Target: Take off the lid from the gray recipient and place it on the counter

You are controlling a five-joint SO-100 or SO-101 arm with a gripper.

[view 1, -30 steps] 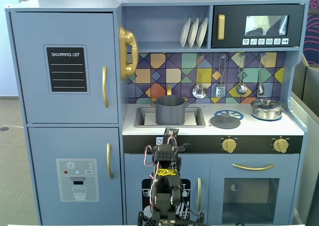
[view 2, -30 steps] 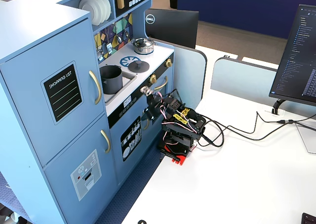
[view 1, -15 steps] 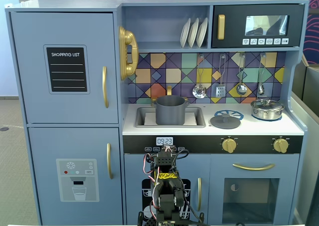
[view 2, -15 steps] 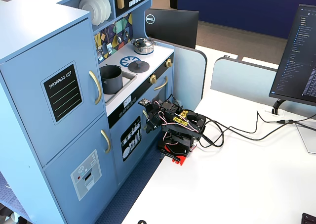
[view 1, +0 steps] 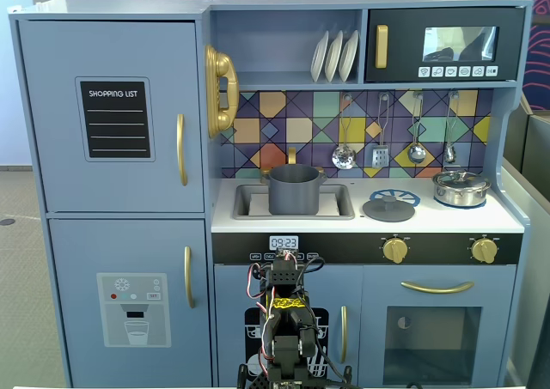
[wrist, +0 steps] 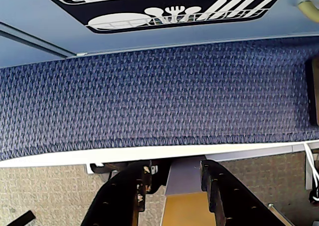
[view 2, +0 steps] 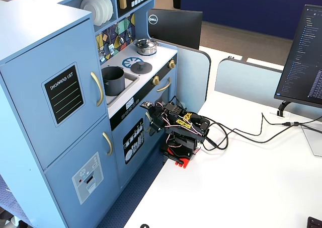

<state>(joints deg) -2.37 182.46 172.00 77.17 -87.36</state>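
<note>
Blue carpet point(wrist: 159, 91) along white worktop point(view 2: 241, 177) edge; monitors point(view 2: 304, 57) at far corner, blue divider point(view 2: 246, 79) behind.

In the wrist view the gripper point(wrist: 172, 183) is cut off by the bottom edge, so only its two dark fingers point(wrist: 127, 196) show. In a fixed view the arm's base point(view 1: 288, 376) runs off the bottom edge. There the gray recipient point(view 1: 294, 189) stands in the sink basin point(view 1: 245, 202), its lower part hidden by the near wall.
</note>
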